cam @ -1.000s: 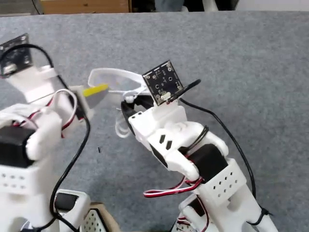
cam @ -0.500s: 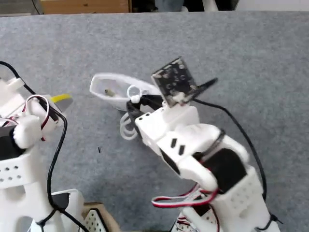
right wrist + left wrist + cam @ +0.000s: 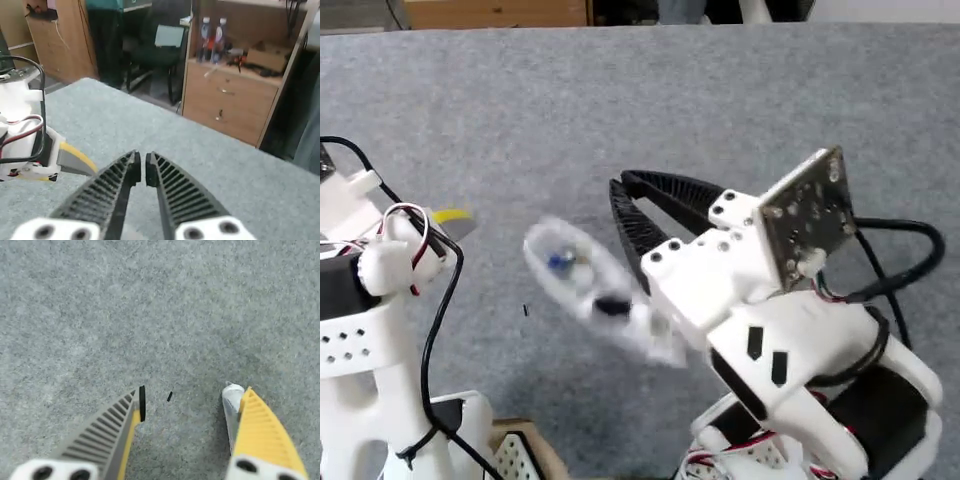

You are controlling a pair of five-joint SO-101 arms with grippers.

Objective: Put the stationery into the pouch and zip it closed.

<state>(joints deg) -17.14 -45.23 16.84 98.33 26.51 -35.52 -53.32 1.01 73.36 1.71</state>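
The translucent pouch shows as a blurred shape on the grey carpet in front of the black fingers, with blue and dark stationery inside it. My right gripper is raised and points level over the table. Its black jaws are nearly together and nothing shows between them. I cannot see anything joining it to the pouch. My left gripper hangs open over bare carpet at the left, apart from the pouch, its yellow fingers spread wide and empty.
A small black speck lies on the carpet between the left jaws. The left arm's white body stands well apart from the right gripper. Behind the table's far edge are a wooden cabinet and a chair.
The right arm rose and swung right, away from the pouch's zipper end. The pouch slid toward the front and blurred. The left gripper drew back to the left, off the pouch.
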